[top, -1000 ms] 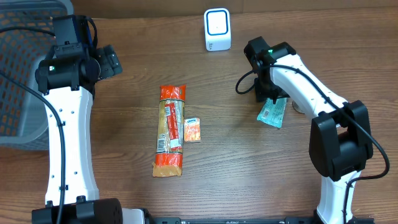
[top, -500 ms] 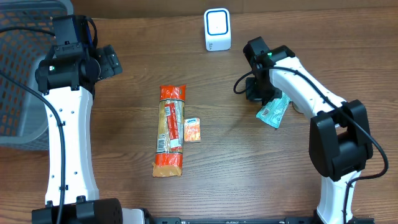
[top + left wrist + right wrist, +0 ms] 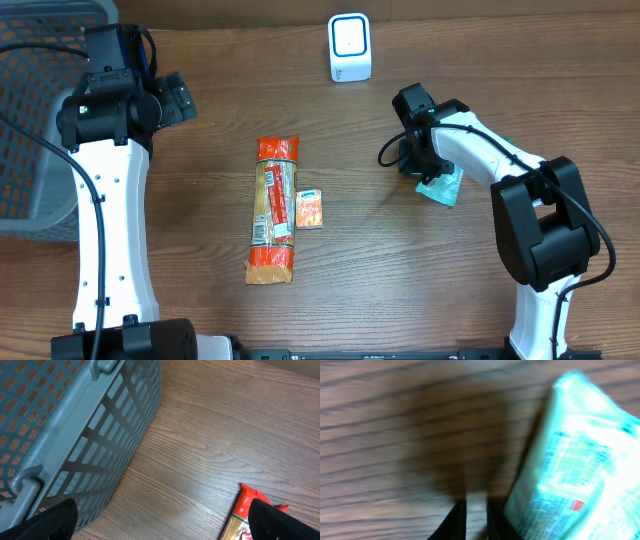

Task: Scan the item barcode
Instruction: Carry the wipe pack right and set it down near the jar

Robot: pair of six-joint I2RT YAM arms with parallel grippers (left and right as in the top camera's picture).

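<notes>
A teal packet [image 3: 444,187] with fine print lies on the wooden table right of centre; it fills the right side of the right wrist view [image 3: 575,460]. My right gripper [image 3: 422,162] sits low over the packet's upper-left end. Its jaws [image 3: 476,506] are drawn close, leaving a narrow slit. The packet's edge meets the right finger [image 3: 496,520], and the view there is blurred. The white barcode scanner [image 3: 349,47] stands at the back centre. My left gripper [image 3: 183,98] hangs wide open at the far left with nothing between its fingers [image 3: 162,525].
A long orange pasta packet [image 3: 274,210] lies mid-table, its end showing in the left wrist view [image 3: 246,510]. A small orange sachet [image 3: 309,209] lies beside it. A grey slatted basket [image 3: 35,120] stands at the left edge [image 3: 75,425].
The right jaws closed from wide to a narrow slit. The right gripper shifted slightly toward the front with the teal packet, which turned a little. The left arm stayed still.
</notes>
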